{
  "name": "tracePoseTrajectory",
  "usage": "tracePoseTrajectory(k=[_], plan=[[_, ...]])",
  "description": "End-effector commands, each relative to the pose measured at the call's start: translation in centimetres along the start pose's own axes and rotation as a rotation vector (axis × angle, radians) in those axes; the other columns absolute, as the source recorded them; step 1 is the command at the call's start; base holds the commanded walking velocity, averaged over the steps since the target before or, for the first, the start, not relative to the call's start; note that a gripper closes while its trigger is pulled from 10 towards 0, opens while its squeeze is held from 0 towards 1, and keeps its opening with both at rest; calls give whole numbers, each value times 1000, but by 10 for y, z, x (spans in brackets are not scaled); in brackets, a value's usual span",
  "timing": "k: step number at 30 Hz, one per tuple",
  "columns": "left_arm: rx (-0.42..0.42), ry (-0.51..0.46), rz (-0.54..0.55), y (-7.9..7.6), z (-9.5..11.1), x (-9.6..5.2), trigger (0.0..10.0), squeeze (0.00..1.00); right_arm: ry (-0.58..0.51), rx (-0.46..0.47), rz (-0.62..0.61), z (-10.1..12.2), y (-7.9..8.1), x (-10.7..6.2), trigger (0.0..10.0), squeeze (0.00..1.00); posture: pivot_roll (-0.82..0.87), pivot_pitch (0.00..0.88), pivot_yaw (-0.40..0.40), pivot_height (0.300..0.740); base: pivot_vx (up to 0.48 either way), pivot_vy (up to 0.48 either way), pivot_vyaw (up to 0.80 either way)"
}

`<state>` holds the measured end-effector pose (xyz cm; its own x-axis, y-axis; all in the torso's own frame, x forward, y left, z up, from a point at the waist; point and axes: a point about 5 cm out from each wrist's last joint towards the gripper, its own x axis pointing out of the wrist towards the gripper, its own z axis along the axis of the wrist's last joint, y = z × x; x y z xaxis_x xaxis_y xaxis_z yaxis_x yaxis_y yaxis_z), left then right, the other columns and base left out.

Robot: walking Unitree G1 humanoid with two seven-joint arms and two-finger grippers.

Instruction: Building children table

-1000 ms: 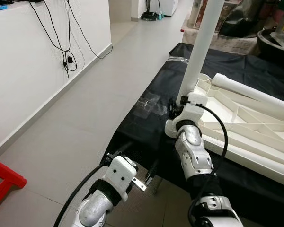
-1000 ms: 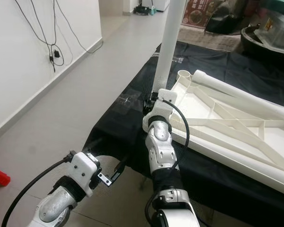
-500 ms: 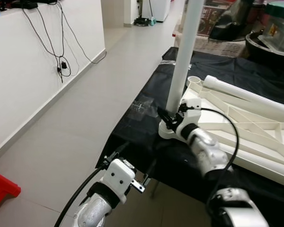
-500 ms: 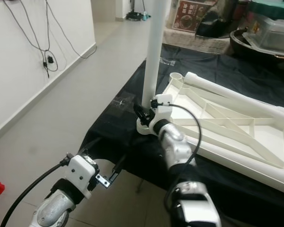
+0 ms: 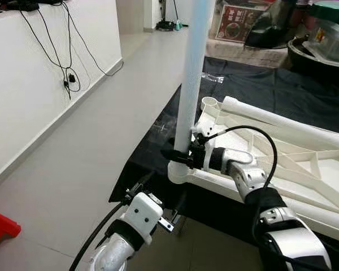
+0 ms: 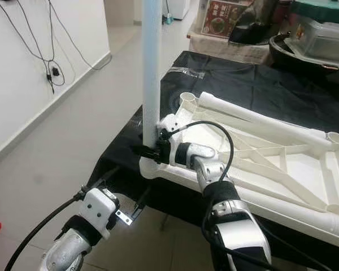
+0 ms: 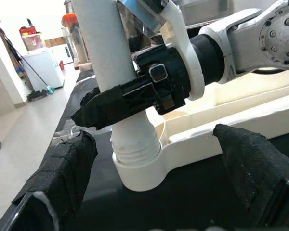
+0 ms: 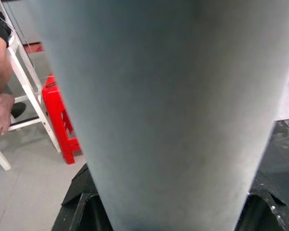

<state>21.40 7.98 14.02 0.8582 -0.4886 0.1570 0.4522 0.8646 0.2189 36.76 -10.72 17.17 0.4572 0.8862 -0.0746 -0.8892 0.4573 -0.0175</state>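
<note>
- One white leg (image 5: pixel 190 84) stands upright in the near corner socket (image 7: pixel 137 166) of the tabletop (image 6: pixel 254 161), its threaded end seated in the ring.
- The tabletop lies upside down on a black cloth (image 5: pixel 260 84), ribs facing up, with open sockets at its other corners.
- The right gripper (image 5: pixel 179 156) reaches in from the tabletop side and is clamped around the leg just above the socket; one black finger (image 7: pixel 106 108) wraps the tube.
- The left gripper (image 7: pixel 154 192) is held level, in front of the socket and higher than the tabletop, fingers spread wide and holding nothing.
- In the right wrist view, a red stool (image 8: pixel 58 118) stands on the tiled floor beside a white chair frame (image 8: pixel 17 91), with a person's bare foot (image 8: pixel 1 113) by it.
- Cables (image 5: pixel 68 53) hang down the white wall on the robot's left.
</note>
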Motion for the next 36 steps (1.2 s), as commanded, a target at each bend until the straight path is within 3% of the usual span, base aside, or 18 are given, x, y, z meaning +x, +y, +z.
tracePoseTrajectory(k=[1, 7, 9, 12, 13, 14, 15, 18, 25, 26, 27, 28, 29, 30, 31, 34, 35, 36], plan=[[-2, 9, 2, -2, -3, -1, 10000, 0, -5, 13, 9, -2, 3, 5, 0, 0, 89, 62, -76, 740, 0, 0, 0], [1, 15, 2, -1, -4, -2, 10000, 0, -53, 43, -341, -8, -13, -2, 0, 0, 83, 67, -72, 740, 0, 0, 0], [-1, 18, 5, 0, -4, -1, 10000, 0, -45, 49, -632, -10, -29, -14, 0, 0, 79, 71, -68, 740, 0, 0, 0], [-1, 19, 5, 1, -5, -1, 10000, 0, -49, 51, -752, -10, -34, -20, 0, 0, 74, 71, -62, 740, 0, 0, 0], [0, 19, 5, 1, -5, -1, 10000, 0, -63, 63, -971, -9, -41, -32, 0, 0, 75, 71, -66, 740, 0, 0, 0], [0, 19, 5, 1, -5, -1, 10000, 0, -63, 63, -971, -9, -41, -32, 0, 0, 75, 71, -66, 740, 0, 0, 0], [1, 19, 4, 1, -5, -1, 10000, 0, -90, 84, -1155, -9, -42, -43, 0, 0, 76, 72, -67, 740, 0, 0, 0], [4, 19, 1, 1, -6, 0, 10000, 0, -129, 124, -1382, -8, -38, -55, 0, 0, 77, 74, -68, 740, 0, 0, 0], [6, 21, 1, 1, -6, 0, 10000, 0, -154, 210, -1488, -7, -21, -45, 0, 0, 78, 77, -69, 740, 0, 0, 0], [6, 22, 0, 1, -6, 0, 10000, 0, -148, 231, -1473, -7, -18, -37, 7647, 0, 78, 77, -68, 740, 0, 0, 0], [5, 22, 1, 1, -6, 0, 10000, 0, -153, 229, -1425, -7, -16, -29, 10000, 0, 77, 77, -71, 740, 0, 0, 0], [5, 22, 1, 1, -6, 0, 10000, 0, -153, 229, -1425, -7, -16, -29, 10000, 0, 77, 77, -71, 740, 0, 0, 0], [5, 23, 1, 1, -6, 0, 10000, 0, -155, 226, -1400, -6, -15, -24, 10000, 835, 77, 77, -71, 740, 0, 0, 0], [5, 23, 1, 1, -6, 0, 10000, 0, -155, 226, -1400, -6, -15, -24, 10000, 835, 77, 77, -71, 740, 0, 0, 0], [4, 23, 2, 1, -6, 0, 10000, 0, -155, 218, -1377, -6, -14, -21, 10000, 1000, 78, 79, -73, 740, 0, 0, 0], [3, 24, 2, 1, -6, 0, 10000, 0, -161, 208, -1361, -4, -12, -18, 10000, 1000, 77, 78, -71, 740, 0, 0, 0], [3, 25, 1, 1, -6, 0, 10000, 0, -185, 199, -1277, -3, -11, -12, 10000, 0, 74, 80, -70, 740, 0, 0, 0], [3, 25, 1, 1, -6, 0, 10000, 0, -185, 199, -1277, -3, -11, -12, 10000, 0, 74, 80, -70, 740, 0, 0, 0]])
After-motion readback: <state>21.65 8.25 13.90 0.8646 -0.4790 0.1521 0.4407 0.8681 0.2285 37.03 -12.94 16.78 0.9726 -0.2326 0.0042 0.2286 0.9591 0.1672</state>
